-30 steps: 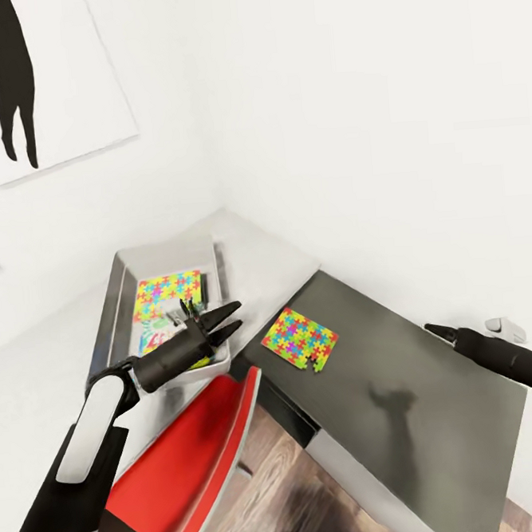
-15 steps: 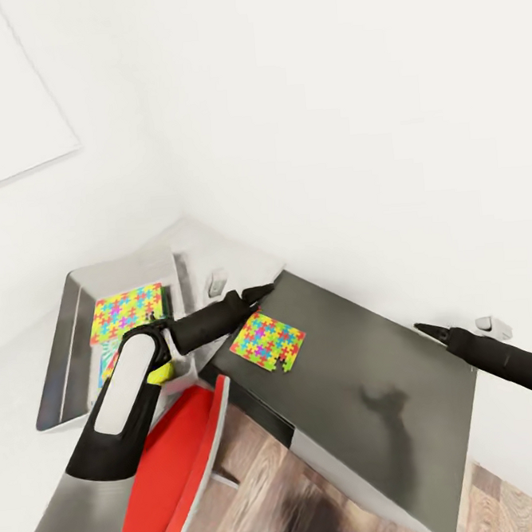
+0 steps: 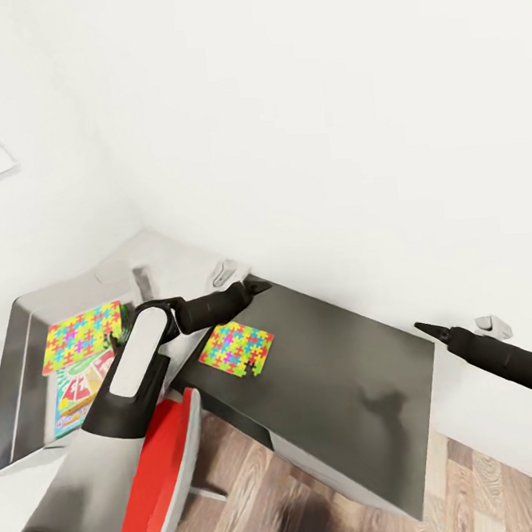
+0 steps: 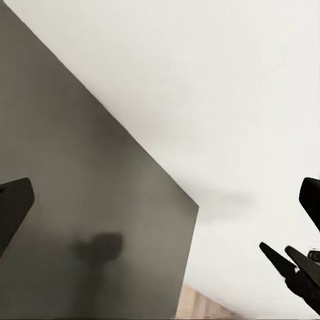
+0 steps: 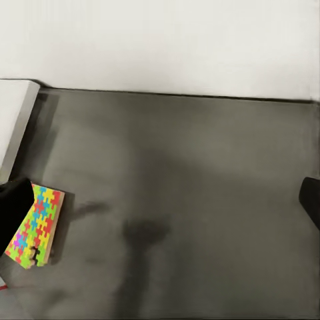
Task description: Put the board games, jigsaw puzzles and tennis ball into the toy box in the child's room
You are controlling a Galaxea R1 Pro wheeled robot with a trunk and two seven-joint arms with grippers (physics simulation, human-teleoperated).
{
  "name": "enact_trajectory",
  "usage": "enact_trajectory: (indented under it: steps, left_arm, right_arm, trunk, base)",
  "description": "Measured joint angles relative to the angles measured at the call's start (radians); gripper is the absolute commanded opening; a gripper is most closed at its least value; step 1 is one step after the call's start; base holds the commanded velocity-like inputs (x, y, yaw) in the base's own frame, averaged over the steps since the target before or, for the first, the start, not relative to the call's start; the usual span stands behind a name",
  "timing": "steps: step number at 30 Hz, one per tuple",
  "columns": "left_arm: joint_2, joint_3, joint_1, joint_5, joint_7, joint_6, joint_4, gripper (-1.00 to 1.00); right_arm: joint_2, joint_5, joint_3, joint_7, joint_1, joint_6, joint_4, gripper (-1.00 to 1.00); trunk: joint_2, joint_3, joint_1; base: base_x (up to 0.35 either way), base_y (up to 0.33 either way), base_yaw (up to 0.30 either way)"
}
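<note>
At the far left of the head view, the toy box [image 3: 16,350] is sitting on the light grey part of the counter [image 3: 182,261]. One jigsaw puzzle [image 3: 79,337] is lying inside it toward its far end, and a white-green board game [image 3: 80,393] is lying just nearer in the same box. A red chair [image 3: 159,482] is standing below the counter's near edge.

The left pincer [image 3: 252,287] is reaching over the corner where the light top meets the dark grey section [image 3: 348,387]; its fingers are looking nearly together in the head view, while the left wrist view is showing the fingertips [image 4: 13,207] wide apart, so I cannot tell its state. The second jigsaw puzzle [image 3: 237,350] is lying flat on the dark section near its left edge, just below and nearer than this pincer, not touching it.

The right pincer [image 3: 425,329] is hanging over the dark section's right edge, well apart from that puzzle [image 5: 35,227]; its tips are showing as one point in the head view, but are wide apart.
</note>
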Motion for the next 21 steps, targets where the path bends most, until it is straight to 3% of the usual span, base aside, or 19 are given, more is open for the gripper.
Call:
enact_trajectory:
  steps: [11,18,21]
  left_arm:
    - [0.01,-0.006,-0.005,-0.054,0.05,-0.004,0.099,1.0]
    - [0.012,-0.009,-0.004,-0.109,0.054,-0.012,0.214,1.0]
    - [0.017,-0.002,0.001,-0.154,0.057,-0.014,0.252,1.0]
  right_arm:
    - [-0.004,-0.005,-0.007,0.002,0.0,0.0,0.009,1.0]
    - [-0.005,-0.031,-0.009,0.002,0.0,0.0,0.012,1.0]
    - [-0.006,-0.041,-0.009,0.002,0.0,0.0,0.012,1.0]
  trunk:
    - [0.0,0.005,0.0]
    - [0.0,0.007,0.0]
    - [0.0,0.008,0.0]
  base:
    - [0.0,0.0,-0.281]
    - [0.0,0.0,-0.281]
    - [0.0,0.0,-0.237]
